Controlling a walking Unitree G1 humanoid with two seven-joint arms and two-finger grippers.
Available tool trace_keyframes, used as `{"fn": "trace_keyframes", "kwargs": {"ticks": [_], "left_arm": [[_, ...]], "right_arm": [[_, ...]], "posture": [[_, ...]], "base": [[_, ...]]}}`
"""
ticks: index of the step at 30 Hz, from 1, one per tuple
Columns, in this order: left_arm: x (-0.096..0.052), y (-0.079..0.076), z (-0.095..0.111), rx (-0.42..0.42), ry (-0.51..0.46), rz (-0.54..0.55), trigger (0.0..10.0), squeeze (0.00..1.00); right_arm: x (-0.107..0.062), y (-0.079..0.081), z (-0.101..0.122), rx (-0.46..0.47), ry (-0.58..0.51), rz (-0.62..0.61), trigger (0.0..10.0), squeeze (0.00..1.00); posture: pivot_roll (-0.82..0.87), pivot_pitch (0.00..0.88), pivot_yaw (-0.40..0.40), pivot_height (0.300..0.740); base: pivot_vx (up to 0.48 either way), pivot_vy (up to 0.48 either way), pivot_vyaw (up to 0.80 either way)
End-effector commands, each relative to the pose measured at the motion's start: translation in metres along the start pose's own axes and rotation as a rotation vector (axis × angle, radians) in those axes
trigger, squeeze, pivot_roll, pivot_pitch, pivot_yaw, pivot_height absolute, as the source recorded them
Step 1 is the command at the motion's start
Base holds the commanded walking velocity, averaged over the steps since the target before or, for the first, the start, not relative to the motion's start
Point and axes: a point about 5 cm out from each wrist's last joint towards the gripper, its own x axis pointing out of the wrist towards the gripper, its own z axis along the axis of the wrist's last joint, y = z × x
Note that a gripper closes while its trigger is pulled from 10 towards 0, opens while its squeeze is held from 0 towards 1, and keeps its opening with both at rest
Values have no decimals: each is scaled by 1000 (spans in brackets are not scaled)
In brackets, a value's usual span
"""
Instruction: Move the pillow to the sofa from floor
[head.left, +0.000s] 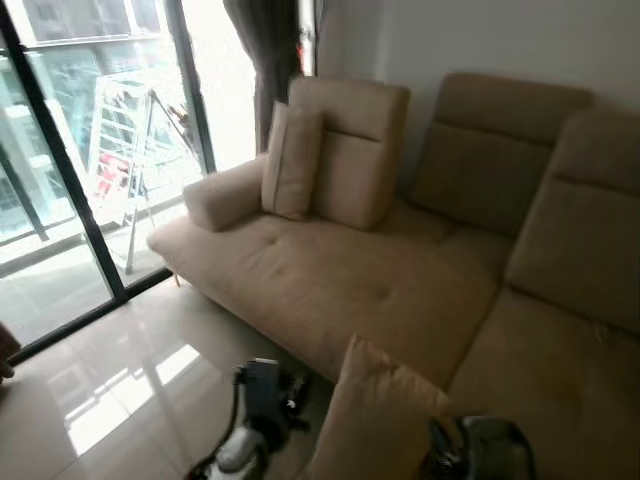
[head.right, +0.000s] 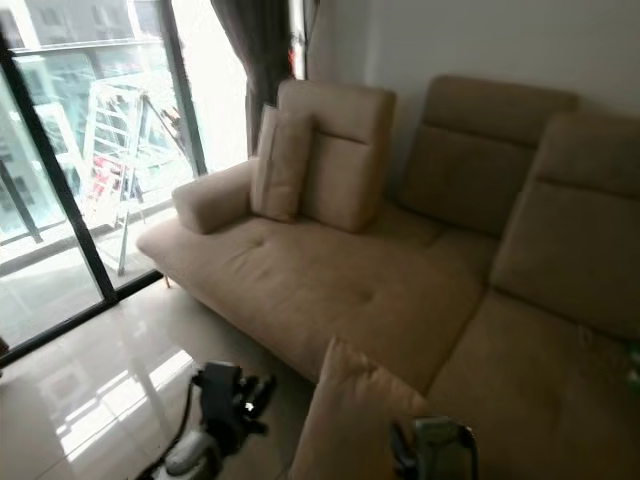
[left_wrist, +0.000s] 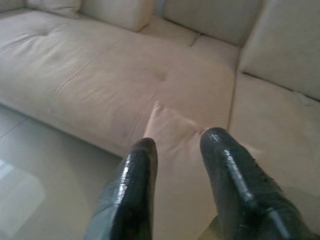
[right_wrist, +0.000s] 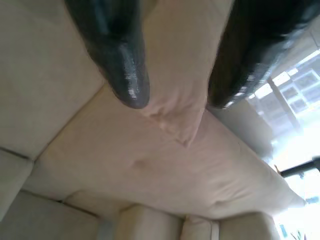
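Daylight pours through the glass balcony doors (head.left: 70, 170) on the left, glaring off the pale tiled floor (head.left: 120, 400); beyond them a dark curtain (head.left: 265, 50) hangs in the corner, and the tan L-shaped sofa (head.left: 380, 280) fills the middle and right of the room, with one cushion (head.left: 292, 160) already propped upright against its raised backrest beside the armrest.

Low in the head views, the left gripper (head.left: 262, 392) sits over the floor just left of the pillow (head.left: 375, 420); the pillow is up off the floor, standing on edge in front of the sofa's front rim, one corner pointing up; the right gripper (right_wrist: 172, 75) is on the pillow's other side, with a finger seen beside its housing from the head. Held between two arms like this, the pillow seems to be carried upright so it clears the seat edge, and I judge the set-down as not yet done.

Only the head views give the room and the free seat ahead; they show some of the fingers. In the left wrist view the two black fingers (left_wrist: 132, 195) stand moderately apart with the pillow's corner between and beyond them, but I cannot tell whether they press on it. In the right wrist view the fingers stand wide apart with the pillow's corner beyond them, not pinched, so that gripper appears open, with the sofa seat beyond.
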Motion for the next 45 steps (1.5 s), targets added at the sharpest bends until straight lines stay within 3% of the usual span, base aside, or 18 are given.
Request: {"fn": "trace_keyframes", "kwargs": {"ticks": [1,2,6,7,14,15,30,36,45], "left_arm": [[-4,2,-3,-22,-5,4,10000,1000],[-4,2,-3,-27,-11,-1,10000,1000],[-4,2,-2,-29,-18,-3,10000,1000],[-4,2,-2,-31,-18,-3,10000,1000],[-4,2,-2,-28,-17,-4,10000,953],[-4,2,-2,-23,-16,-2,10000,0],[0,-3,4,-31,-38,-46,10000,0],[0,-3,4,-26,-36,-44,10000,0],[0,-2,4,-24,-35,-49,10000,0]], "right_arm": [[-1,5,-2,17,3,10,10000,608],[-1,5,-1,21,0,9,10000,1000],[-1,4,0,11,-1,-4,10000,1000],[-1,3,0,6,0,-10,10000,0],[0,3,0,-3,2,-16,10000,0],[0,3,0,-5,2,-18,10000,0],[2,-1,4,4,-25,-65,10000,0],[2,-2,2,21,-17,-78,10000,0],[4,1,5,11,-33,-70,10000,0]], "posture": [[129,0,25,740],[128,0,26,740],[126,0,27,740],[125,0,28,740],[123,0,29,740],[122,0,30,740],[109,0,42,740],[106,0,46,740],[107,0,49,740]], "base": [[0,0,0],[0,0,0],[0,0,0],[0,0,0],[0,0,0],[0,0,0],[0,0,0],[0,0,-781],[0,0,0]]}}
